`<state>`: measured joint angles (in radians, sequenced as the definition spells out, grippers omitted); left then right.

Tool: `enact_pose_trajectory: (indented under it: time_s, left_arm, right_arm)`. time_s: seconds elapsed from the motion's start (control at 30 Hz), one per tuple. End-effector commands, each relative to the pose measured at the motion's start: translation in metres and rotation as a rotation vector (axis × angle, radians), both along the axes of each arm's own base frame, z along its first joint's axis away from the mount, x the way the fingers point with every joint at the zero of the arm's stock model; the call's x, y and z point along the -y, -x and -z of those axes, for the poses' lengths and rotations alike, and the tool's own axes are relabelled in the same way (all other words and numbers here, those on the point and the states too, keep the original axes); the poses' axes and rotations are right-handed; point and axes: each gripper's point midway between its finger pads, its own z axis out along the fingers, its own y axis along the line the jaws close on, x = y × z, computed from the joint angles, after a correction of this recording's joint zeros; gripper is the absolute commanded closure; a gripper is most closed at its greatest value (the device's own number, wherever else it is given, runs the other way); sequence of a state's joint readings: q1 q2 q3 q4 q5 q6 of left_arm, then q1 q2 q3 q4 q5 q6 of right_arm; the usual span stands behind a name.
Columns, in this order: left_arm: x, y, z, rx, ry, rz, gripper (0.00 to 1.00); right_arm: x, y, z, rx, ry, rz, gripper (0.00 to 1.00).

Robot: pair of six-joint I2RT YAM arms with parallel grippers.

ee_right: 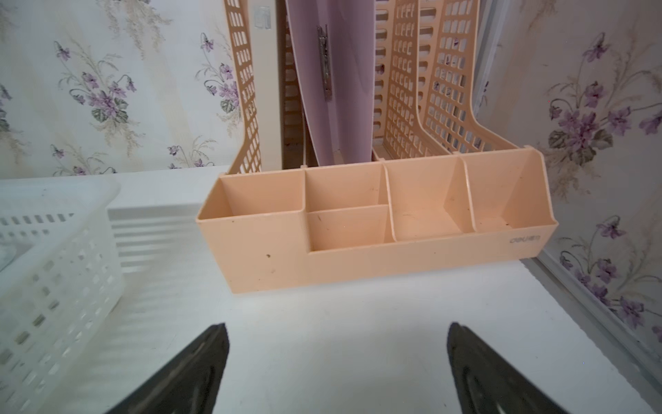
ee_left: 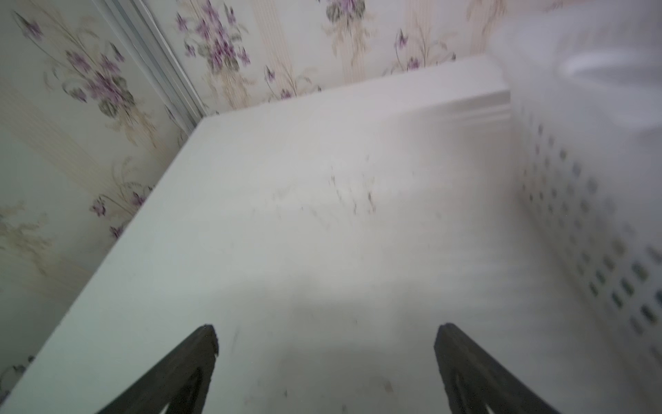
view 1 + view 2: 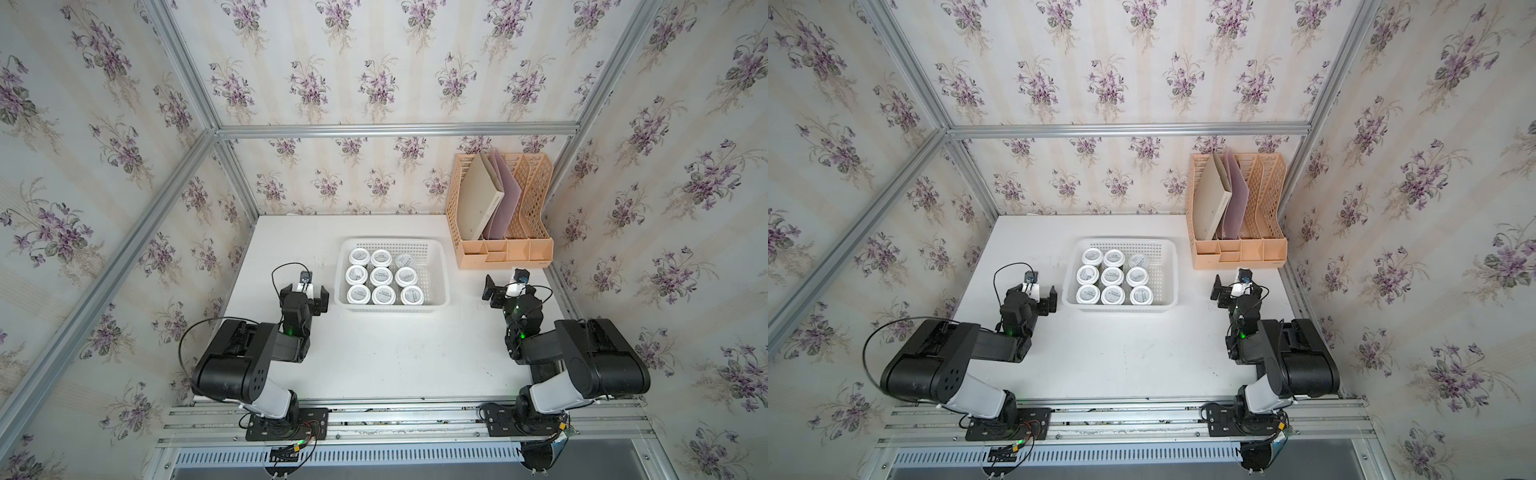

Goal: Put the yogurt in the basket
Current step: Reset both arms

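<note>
The yogurt cups (image 3: pixel 381 276) have white lids with grey printed round tops. The basket (image 3: pixel 434 255) is white, patterned with a grid of small holes. The latticed file rack (image 3: pixel 519 259) is peach-orange and holds a beige folder (image 3: pixel 478 195) and a mauve folder (image 3: pixel 507 199). The table (image 3: pixel 395 353) is white. The wallpaper (image 3: pixel 374 62) is cream-striped with purple violets. The left gripper (image 2: pixel 326 328) and right gripper (image 1: pixel 336 326) are black.

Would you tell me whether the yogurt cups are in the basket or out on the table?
In: both top views show nine yogurt cups in three rows inside the basket.
</note>
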<state>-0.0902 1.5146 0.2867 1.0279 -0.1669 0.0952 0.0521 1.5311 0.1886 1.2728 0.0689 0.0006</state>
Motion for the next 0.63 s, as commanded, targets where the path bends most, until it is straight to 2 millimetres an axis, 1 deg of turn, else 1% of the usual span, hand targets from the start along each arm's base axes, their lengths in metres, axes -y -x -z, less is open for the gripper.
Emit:
enact_pose_trajectory:
  time_s: [0.0,0.03,0.1,0.2,0.4,0.5,0.6]
  left_arm:
    - [-0.0021,-0.0065,-0.0023,-0.011,0.000,-0.016,0.01]
    - [-0.0008,-0.0099,-0.0014,-0.002,-0.005,-0.008,0.01]
    - [-0.0013,-0.0135,-0.0013,0.012,-0.016,-0.009,0.01]
    - [-0.0006,-0.0124,0.0007,-0.031,-0.007,-0.010,0.01]
    - [-0.0013,-0.0128,-0.0013,0.004,-0.012,-0.010,0.01]
    - [-0.0016,-0.0139,-0.0009,-0.008,-0.010,-0.013,0.01]
    - [-0.0025,-0.0144,0.0000,-0.012,-0.008,-0.019,0.01]
  right_arm:
    - [-0.0111,-0.0058,-0.0167,0.068,0.008,-0.065,0.00]
    - [-0.0077,-0.0074,-0.0102,0.026,0.001,-0.043,0.00]
    - [-0.0058,-0.0074,-0.0118,0.044,0.002,-0.032,0.00]
    - [-0.0111,-0.0075,-0.0117,0.042,0.005,-0.064,0.00]
    - [-0.0074,-0.0081,-0.0110,0.038,-0.001,-0.043,0.00]
    - [-0.0069,-0.0074,-0.0113,0.039,-0.001,-0.039,0.00]
    - [-0.0021,-0.0086,-0.0110,0.036,-0.003,-0.011,0.00]
